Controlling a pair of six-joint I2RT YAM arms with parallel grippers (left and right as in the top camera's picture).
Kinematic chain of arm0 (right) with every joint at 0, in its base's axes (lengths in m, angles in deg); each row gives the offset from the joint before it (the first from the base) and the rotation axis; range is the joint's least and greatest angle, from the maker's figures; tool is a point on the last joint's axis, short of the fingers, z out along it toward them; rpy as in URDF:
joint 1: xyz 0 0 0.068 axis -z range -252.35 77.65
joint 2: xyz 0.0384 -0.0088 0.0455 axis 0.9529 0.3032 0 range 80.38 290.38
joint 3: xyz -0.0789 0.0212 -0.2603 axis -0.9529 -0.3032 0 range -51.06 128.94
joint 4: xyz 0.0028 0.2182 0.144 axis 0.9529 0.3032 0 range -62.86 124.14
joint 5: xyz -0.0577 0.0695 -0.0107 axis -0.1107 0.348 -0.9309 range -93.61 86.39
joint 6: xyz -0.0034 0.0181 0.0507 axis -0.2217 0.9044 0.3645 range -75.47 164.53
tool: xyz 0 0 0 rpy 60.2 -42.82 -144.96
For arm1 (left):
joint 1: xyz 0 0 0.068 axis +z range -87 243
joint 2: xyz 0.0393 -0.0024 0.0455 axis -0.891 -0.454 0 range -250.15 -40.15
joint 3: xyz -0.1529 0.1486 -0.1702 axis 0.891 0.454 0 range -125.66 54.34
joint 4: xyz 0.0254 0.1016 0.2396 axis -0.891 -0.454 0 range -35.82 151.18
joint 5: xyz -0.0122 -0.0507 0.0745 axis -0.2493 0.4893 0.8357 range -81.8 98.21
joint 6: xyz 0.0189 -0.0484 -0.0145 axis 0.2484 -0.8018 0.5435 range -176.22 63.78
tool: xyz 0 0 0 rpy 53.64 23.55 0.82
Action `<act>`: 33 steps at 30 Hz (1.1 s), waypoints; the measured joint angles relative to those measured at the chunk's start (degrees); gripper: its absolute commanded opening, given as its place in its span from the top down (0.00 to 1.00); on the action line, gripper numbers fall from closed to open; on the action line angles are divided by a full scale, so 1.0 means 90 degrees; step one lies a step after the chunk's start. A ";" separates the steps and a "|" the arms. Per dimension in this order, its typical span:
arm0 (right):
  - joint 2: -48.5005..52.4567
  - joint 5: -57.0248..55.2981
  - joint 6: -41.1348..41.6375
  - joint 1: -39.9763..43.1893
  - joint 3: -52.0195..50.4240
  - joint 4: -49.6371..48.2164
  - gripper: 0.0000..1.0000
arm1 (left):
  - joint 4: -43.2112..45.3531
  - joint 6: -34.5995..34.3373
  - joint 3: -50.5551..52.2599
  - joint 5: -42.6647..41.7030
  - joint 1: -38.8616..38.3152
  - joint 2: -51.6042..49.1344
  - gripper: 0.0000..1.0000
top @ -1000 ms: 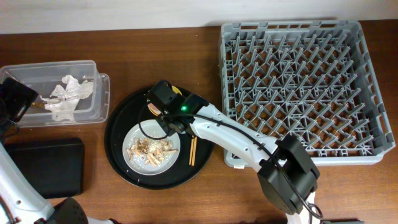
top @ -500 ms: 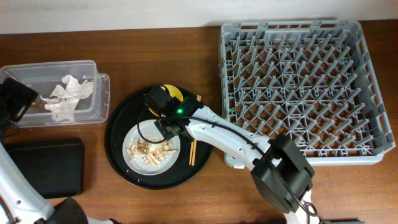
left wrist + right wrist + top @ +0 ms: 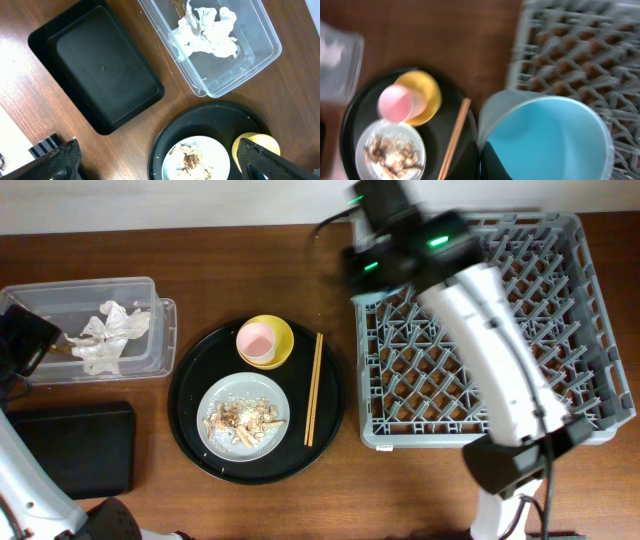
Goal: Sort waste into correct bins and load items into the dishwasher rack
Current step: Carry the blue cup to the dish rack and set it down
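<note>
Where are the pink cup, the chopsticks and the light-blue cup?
pink cup (image 3: 257,339): overhead view, centre of its round top.
chopsticks (image 3: 312,390): overhead view, mid-length of the pair.
light-blue cup (image 3: 545,137): right wrist view, its inner wall.

Right arm (image 3: 470,300) lifted off the round black tray (image 3: 190,420) and swung to the counter's far edge, over the far-left corner of the rack (image 3: 600,310). Light-blue cup (image 3: 545,135) went with it. Yellow bowl (image 3: 283,332) and pink cup (image 3: 257,340) were uncovered.

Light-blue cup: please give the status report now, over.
Right hand shut on light-blue cup, at the edge of the dishwasher rack. Left hand open, by the clear box. Nothing seen blocking the rack.
</note>
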 measured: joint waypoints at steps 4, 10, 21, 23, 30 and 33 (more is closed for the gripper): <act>0.0010 0.3060 -0.0369 0.2878 -0.0568 0.0427 0.96 | -0.0002 0.0000 0.0000 0.0000 0.0000 0.0000 0.01; 0.0129 0.7395 -0.0901 0.4641 -0.4097 -0.1685 0.96 | 0.0000 0.0000 0.0000 0.0000 0.0000 -0.0002 0.01; 0.0226 0.8087 -0.0362 0.5153 -0.4833 -0.2657 0.96 | 0.0000 0.0000 0.0000 0.0002 0.0000 -0.0002 0.01; 0.0231 0.7669 -0.0236 0.5144 -0.4833 -0.2470 0.96 | 0.0000 0.0000 0.0000 0.0002 0.0000 0.0000 0.01; 0.0782 0.8116 -0.0262 0.5144 -0.4828 -0.2361 0.96 | 0.0000 0.0000 0.0000 0.0000 0.0000 0.0000 0.01; 0.0770 0.7470 -0.0221 0.5253 -0.4646 -0.2059 0.96 | 0.0000 0.0000 0.0000 0.0000 0.0000 0.0000 0.01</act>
